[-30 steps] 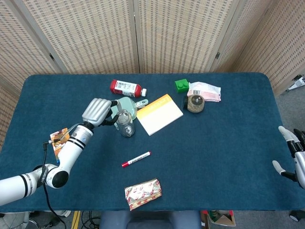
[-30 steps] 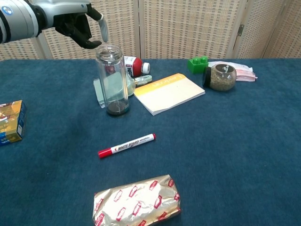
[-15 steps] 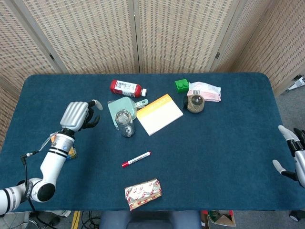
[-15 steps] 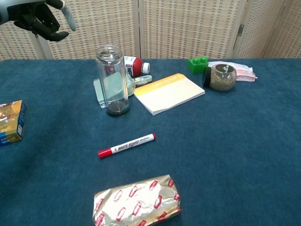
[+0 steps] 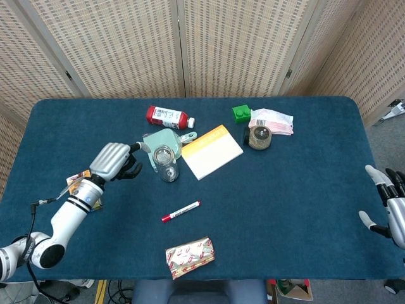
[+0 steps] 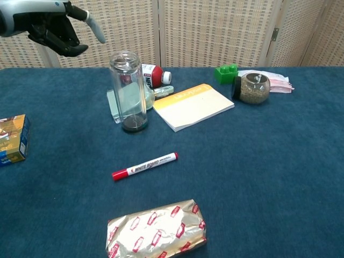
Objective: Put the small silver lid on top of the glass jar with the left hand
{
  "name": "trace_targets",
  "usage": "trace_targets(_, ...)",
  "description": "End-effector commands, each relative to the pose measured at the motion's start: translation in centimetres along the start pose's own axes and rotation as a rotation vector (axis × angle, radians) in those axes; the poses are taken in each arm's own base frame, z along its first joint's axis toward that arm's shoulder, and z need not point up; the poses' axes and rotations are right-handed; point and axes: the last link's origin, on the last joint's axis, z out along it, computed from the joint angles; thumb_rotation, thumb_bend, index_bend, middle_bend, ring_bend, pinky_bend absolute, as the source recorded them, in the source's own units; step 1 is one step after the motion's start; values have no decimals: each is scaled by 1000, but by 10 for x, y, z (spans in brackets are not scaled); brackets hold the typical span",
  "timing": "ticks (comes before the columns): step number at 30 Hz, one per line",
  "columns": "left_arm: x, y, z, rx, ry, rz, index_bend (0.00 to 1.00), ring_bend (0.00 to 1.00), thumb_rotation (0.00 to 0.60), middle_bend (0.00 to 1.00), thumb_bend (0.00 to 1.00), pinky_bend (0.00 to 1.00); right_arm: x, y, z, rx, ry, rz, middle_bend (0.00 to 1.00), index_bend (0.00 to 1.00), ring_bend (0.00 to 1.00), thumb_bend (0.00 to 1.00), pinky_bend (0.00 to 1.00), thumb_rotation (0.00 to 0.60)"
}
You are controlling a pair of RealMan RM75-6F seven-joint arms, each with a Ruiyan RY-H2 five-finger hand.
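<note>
Left hand (image 5: 112,161) hovers above the tabletop (image 5: 304,190), just left of the jar (image 5: 166,156); fingers loosely spread, nothing held. In chest view it sits up at the jar's top level, off to the left, not touching. Jar stands upright, long axis vertical, in front of a mint-green item and next to the notepad (image 5: 212,152). Its top (image 6: 124,58) looks open, a plain glass rim with no lid seen on it; no loose lid seen elsewhere. Judgement: lid likely not on yet, placement not done. Key relation: jar lies to the right of the left hand at the same height, so any re-approach is a short sideways move rightward, then down along the vertical axis. Left hand is far nearer; right hand (image 5: 389,206) rests at the far right edge, fingers apart, empty.
</note>
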Motion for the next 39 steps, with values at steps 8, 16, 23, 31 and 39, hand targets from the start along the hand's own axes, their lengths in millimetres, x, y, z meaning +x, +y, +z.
trace_targets(8,-14,7,12,-18,-44,36,339,943,600,927,512,1000,0,1,-1,-6,-1,-1,144,5,35,238,65,600)
trace_targets(16,-14,6,15,-8,-40,36,335,943,600,929,512,1000,0,2,-1,-8,0,0,144,6,34,238,65,600)
trace_targets(23,-18,7,17,-6,-51,39,335,943,600,931,512,1000,0,2,-2,-11,0,-1,144,6,35,238,65,600)
trace_targets(31,-20,7,21,-2,-52,43,334,943,600,933,512,1000,0,3,-3,-14,2,0,144,6,34,238,65,600)
trace_targets(39,-21,5,23,7,-55,52,334,943,600,934,512,1000,0,4,-3,-17,2,0,144,6,35,238,65,600)
